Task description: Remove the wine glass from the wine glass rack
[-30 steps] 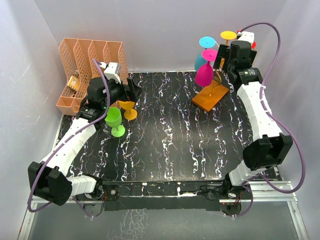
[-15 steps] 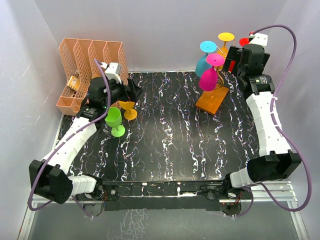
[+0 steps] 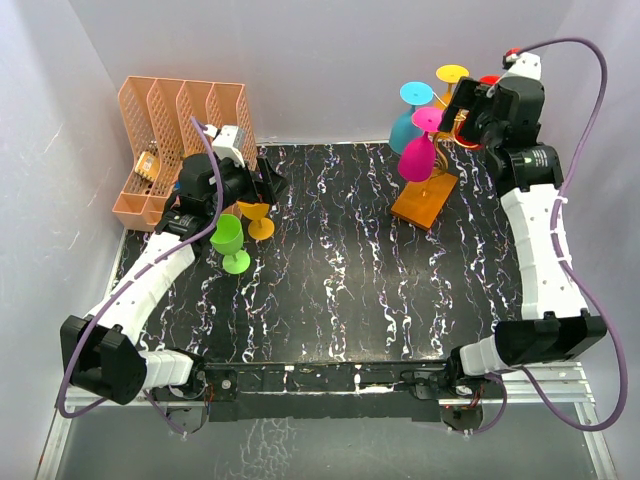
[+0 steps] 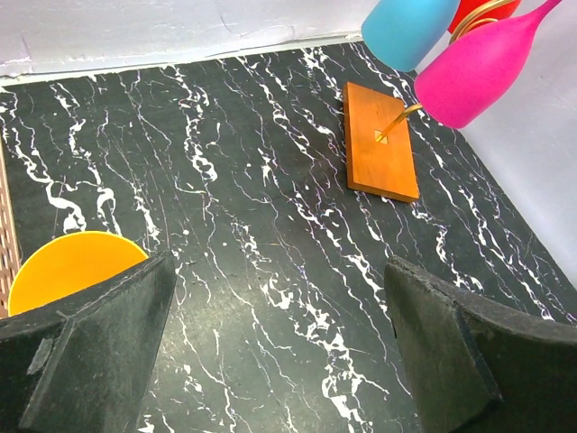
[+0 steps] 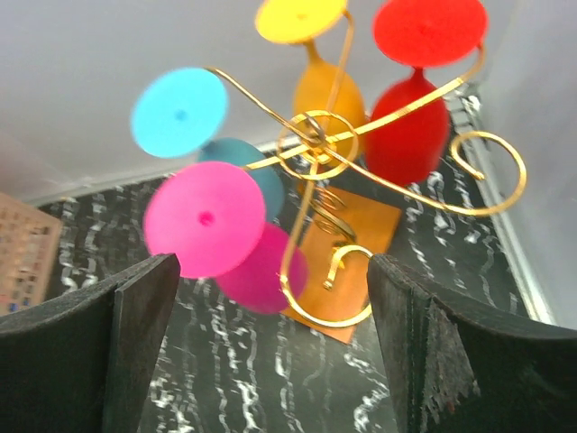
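The wine glass rack (image 3: 432, 176), gold wire on an orange-brown base (image 3: 424, 201), stands at the table's back right. Hanging bowl-down from it are a pink wine glass (image 3: 415, 156), a blue one (image 3: 404, 124), a yellow one (image 3: 452, 74) and a red one (image 3: 488, 82). My right gripper (image 3: 468, 106) hovers open just right of the rack top. From the right wrist, the gold curls (image 5: 315, 144) and the pink glass (image 5: 206, 231) lie beyond the open right gripper (image 5: 270, 343); nothing is held. My left gripper (image 3: 264, 186) is open at the left, empty (image 4: 279, 343).
A green glass (image 3: 230, 241) and an orange glass (image 3: 256, 218) stand on the black marbled table (image 3: 340, 290) by the left gripper. A peach file organizer (image 3: 170, 130) sits at the back left. Grey walls close in on three sides, near the right arm.
My right gripper has risen and turned a little, now looking down on the rack top. The rack and the left arm stay where they were.
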Controlling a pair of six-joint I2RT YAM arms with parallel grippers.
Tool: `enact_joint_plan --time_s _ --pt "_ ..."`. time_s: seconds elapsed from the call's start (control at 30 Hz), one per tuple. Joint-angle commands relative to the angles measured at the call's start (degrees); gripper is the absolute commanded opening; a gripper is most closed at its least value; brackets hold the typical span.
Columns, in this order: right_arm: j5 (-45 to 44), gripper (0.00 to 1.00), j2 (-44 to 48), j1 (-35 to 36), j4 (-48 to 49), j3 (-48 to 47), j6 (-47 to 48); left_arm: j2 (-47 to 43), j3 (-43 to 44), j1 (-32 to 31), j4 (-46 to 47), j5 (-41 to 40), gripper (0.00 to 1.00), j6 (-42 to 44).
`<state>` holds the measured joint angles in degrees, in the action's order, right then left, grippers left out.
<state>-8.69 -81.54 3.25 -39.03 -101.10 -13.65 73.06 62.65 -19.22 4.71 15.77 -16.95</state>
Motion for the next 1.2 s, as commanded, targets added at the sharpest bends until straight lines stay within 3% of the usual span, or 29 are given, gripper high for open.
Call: enact_joint_plan --time_s 0.0,0.3,0.63,0.77,0.93,1.17 --pt "6.36 0.9 -2.94 -0.32 3.56 -6.87 -4.04 -0.33 0.28 0.49 2.12 1.62 0.97 -0.49" --pt "16.76 0.79 -8.66 -2.36 3.95 -10.62 -8.95 -0.23 0.52 0.48 1.78 1.59 0.97 -0.68" --pt "17.81 0.63 -10.57 -4.74 3.47 -8.75 -8.09 -0.55 0.64 0.68 1.74 1.8 0.97 -0.81" --pt "17.44 0.63 -10.9 -5.19 3.44 -8.09 -8.11 -0.16 0.78 0.75 1.55 1.7 0.97 -0.87" --pt "18.34 0.7 -11.72 -5.68 4.27 -7.97 -8.5 -0.03 0.8 0.87 1.62 2.01 0.97 -0.94" --pt "20.27 0.67 -12.69 -6.28 4.63 -6.12 -10.12 -0.22 0.95 1.18 1.63 2.86 0.97 -0.9"
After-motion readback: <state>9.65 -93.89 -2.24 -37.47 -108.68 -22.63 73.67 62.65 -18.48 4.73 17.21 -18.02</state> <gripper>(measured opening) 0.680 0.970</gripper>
